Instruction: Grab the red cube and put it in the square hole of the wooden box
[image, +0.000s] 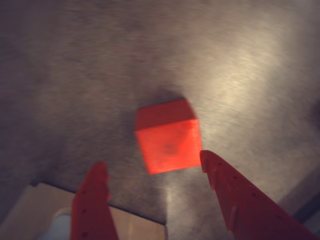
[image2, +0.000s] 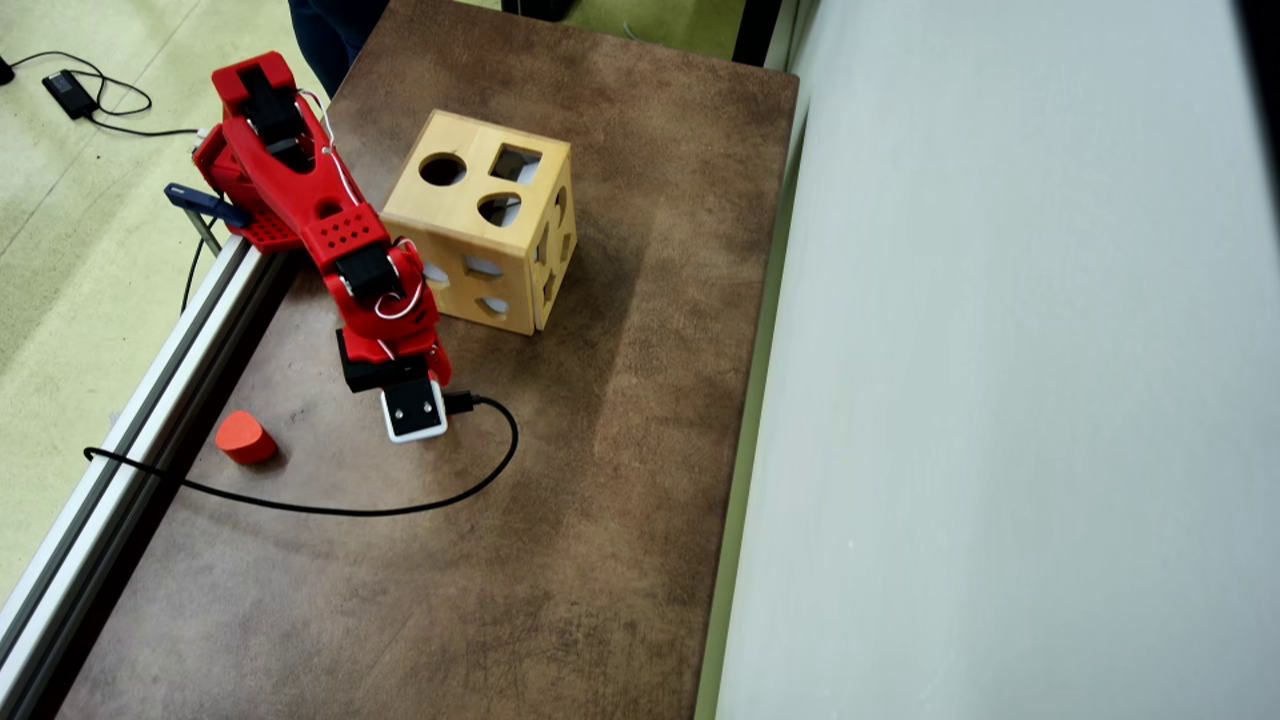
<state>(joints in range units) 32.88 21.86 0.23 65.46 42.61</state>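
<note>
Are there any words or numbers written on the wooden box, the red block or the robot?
No words or numbers can be read anywhere.
Light wooden box with shaped holes: only cut-out holes, no writing.
Red cube: plain and blurry in the wrist view.
Red robot arm: no readable label.

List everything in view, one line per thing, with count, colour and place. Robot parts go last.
red cube: one, red, on the brown table just ahead of the open gripper in the wrist view; hidden in the overhead view.
wooden box: one, pale wood, shaped holes on top and sides, near the table's far end, overhead view.
rounded red block: one, red, by the table's left edge.
cable: one, black, looping across the table.
table: one, brown.
arm: one, red.
gripper: one, red, open, astride nothing yet.
</note>
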